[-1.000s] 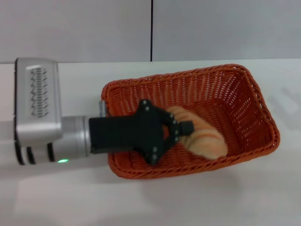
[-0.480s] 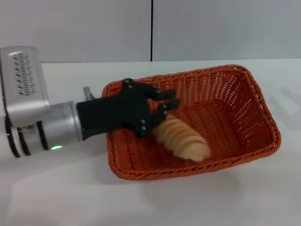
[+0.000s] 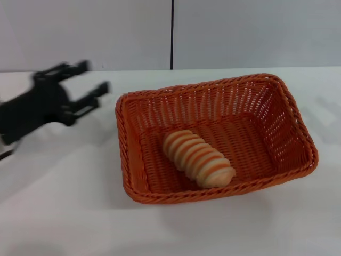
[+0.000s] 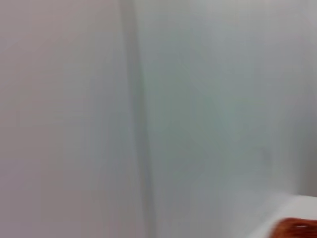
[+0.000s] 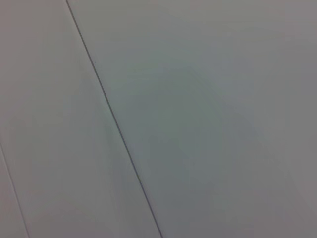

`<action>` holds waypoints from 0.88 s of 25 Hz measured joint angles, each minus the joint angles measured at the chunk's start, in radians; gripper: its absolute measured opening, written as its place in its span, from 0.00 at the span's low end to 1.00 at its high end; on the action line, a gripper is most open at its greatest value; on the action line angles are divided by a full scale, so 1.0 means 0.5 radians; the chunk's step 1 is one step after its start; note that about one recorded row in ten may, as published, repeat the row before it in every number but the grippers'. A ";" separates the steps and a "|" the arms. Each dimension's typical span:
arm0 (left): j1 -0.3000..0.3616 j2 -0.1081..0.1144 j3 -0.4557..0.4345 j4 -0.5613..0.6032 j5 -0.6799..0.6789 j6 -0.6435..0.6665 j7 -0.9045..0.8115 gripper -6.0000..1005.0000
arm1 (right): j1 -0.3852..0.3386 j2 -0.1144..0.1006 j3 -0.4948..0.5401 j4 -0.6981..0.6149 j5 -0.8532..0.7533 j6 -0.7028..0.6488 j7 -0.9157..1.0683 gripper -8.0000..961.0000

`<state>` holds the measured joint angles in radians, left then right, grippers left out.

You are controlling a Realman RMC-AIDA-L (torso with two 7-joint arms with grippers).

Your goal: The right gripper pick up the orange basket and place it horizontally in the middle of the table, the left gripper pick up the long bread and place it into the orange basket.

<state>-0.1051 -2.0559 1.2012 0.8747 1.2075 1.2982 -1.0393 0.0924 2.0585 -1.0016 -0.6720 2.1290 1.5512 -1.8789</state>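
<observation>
The orange basket (image 3: 216,136) lies lengthwise across the middle of the white table (image 3: 64,213) in the head view. Inside it, on the woven floor toward the front, rests the long bread (image 3: 197,158), a ridged loaf with orange-brown and cream bands, lying diagonally. My left gripper (image 3: 91,84) is up and to the left of the basket, well clear of its rim, open with nothing between its fingers. A sliver of the orange basket (image 4: 296,229) shows at the edge of the left wrist view. The right gripper is out of view.
A grey wall with a dark vertical seam (image 3: 172,34) stands behind the table. The right wrist view holds only wall panels with a thin seam (image 5: 114,119). Bare tabletop surrounds the basket on all sides.
My left gripper let go of the bread, which now lies in the basket, and pulled back up and to the left, out of the basket. The basket stayed put.
</observation>
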 joint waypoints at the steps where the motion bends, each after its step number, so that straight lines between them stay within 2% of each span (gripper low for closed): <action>1: 0.000 0.000 0.000 0.000 0.000 0.000 0.000 0.43 | 0.000 0.000 0.000 0.000 0.000 0.000 0.000 0.66; 5: 0.076 0.000 -0.270 -0.120 0.000 0.088 0.002 0.61 | 0.032 -0.006 0.025 0.078 -0.004 -0.011 -0.066 0.66; 8: 0.121 0.000 -0.493 -0.287 -0.001 0.174 0.022 0.73 | 0.078 -0.007 0.125 0.232 -0.004 -0.009 -0.203 0.66; 11: 0.160 -0.001 -0.650 -0.427 0.000 0.250 0.027 0.80 | 0.117 -0.009 0.242 0.370 -0.004 -0.010 -0.334 0.66; 14: 0.185 -0.002 -0.737 -0.525 -0.001 0.279 0.067 0.80 | 0.147 -0.012 0.385 0.484 -0.004 -0.016 -0.415 0.66; 17: 0.206 -0.009 -0.800 -0.657 -0.005 0.287 0.247 0.80 | 0.184 -0.012 0.604 0.665 -0.004 -0.055 -0.591 0.66; 18: 0.208 -0.015 -0.807 -0.757 -0.023 0.292 0.420 0.80 | 0.191 -0.009 0.642 0.705 -0.002 -0.067 -0.644 0.66; 19: 0.208 -0.015 -0.807 -0.757 -0.023 0.292 0.420 0.80 | 0.197 -0.005 0.672 0.737 0.000 -0.074 -0.682 0.66; 21: 0.174 -0.018 -0.830 -0.965 -0.093 0.333 0.597 0.80 | 0.199 0.011 0.718 0.747 0.009 -0.067 -0.705 0.66; 22: 0.174 -0.018 -0.830 -0.965 -0.093 0.333 0.597 0.80 | 0.199 0.011 0.718 0.747 0.009 -0.067 -0.705 0.66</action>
<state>-0.0183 -2.0647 0.7860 0.3921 1.1612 1.4648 -0.7409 0.1918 2.0641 -0.6425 -0.2985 2.1335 1.5180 -2.2314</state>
